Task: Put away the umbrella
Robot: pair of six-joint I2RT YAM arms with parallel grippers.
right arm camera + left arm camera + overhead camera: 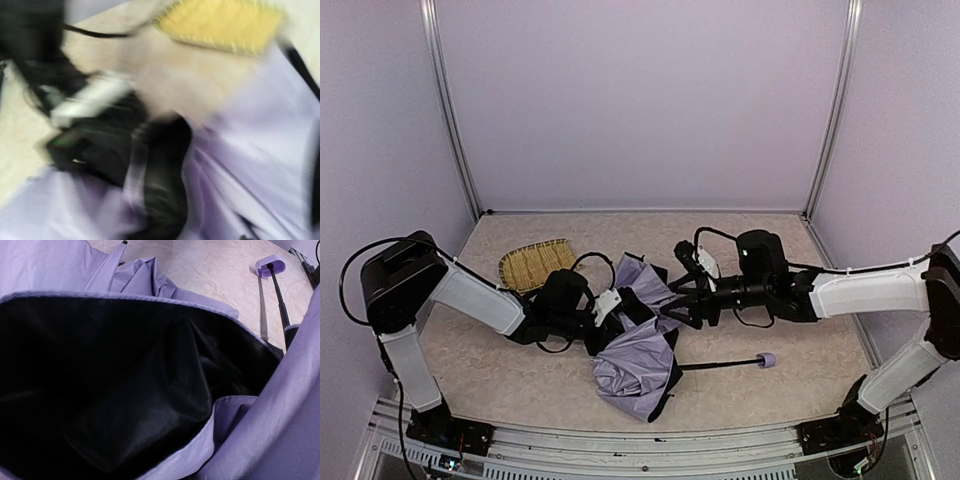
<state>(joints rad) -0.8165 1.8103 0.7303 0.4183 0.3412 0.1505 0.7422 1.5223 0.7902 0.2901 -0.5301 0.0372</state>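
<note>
Umbrella (640,362) is lying crumpled at centre frame, light and floppy, likely best gripped by its stiff shaft (720,364); left hand (612,304) is sitting closed at its canopy, right hand (678,303) open above it.

Locate the umbrella (638,368) at the lower centre of the top view. Its pale lavender canopy (632,372) lies collapsed and crumpled, with black lining exposed. The thin black shaft (720,365) extends right, ending in a small lavender block handle (767,360).
</note>
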